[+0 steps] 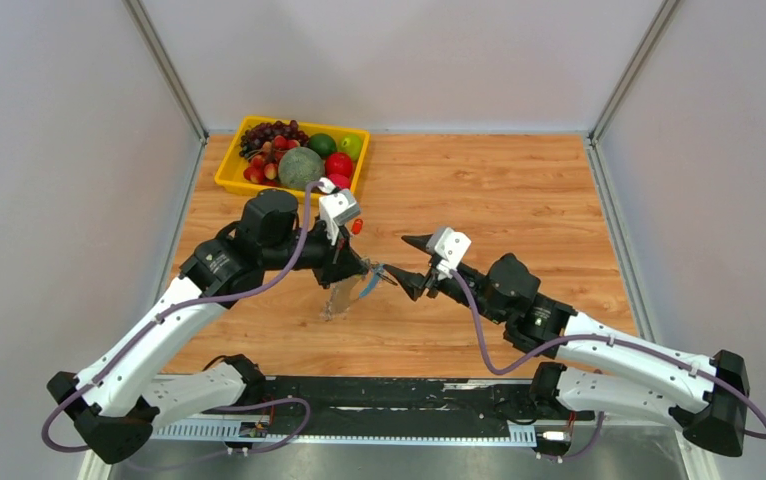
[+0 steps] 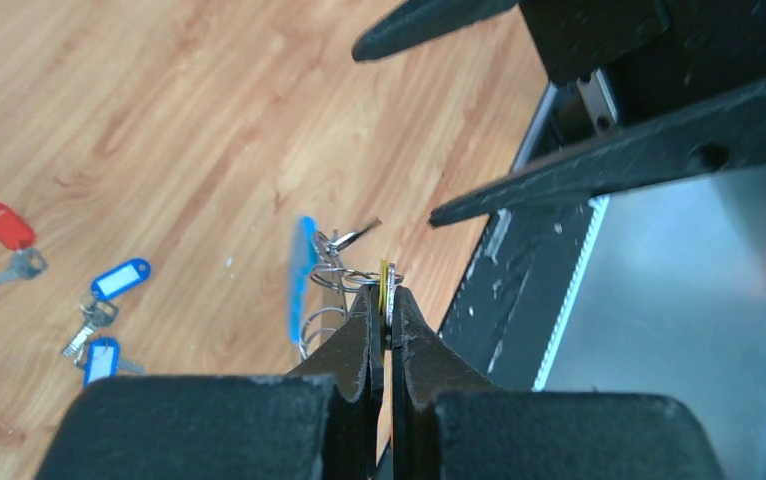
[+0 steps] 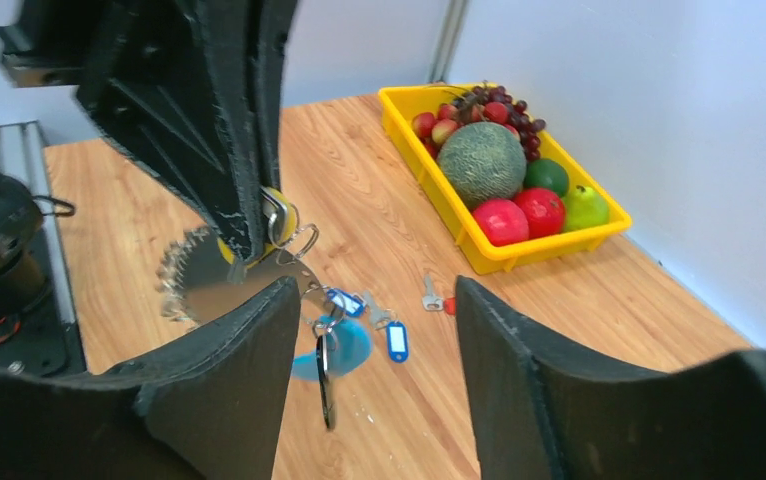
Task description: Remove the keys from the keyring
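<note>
My left gripper [image 1: 357,266] is shut on the keyring [image 2: 337,272] and holds it above the table; in the left wrist view the jaws [image 2: 387,294] pinch a yellow and silver piece on its wire loops. A blurred fan of silver keys [image 3: 197,276] and a blurred blue strap [image 3: 347,346] hang from it, and also show in the top view [image 1: 338,298]. One dark key [image 3: 326,388] dangles lowest. My right gripper [image 1: 401,258] is open and empty, its fingers [image 3: 229,380] to the right of the hanging bunch.
Loose keys lie on the wood below: one with a red tag [image 2: 5,226] and some with blue tags [image 2: 119,279]. A yellow basket [image 1: 231,176] of fruit stands at the back left. The black rail [image 1: 399,395] runs along the near edge.
</note>
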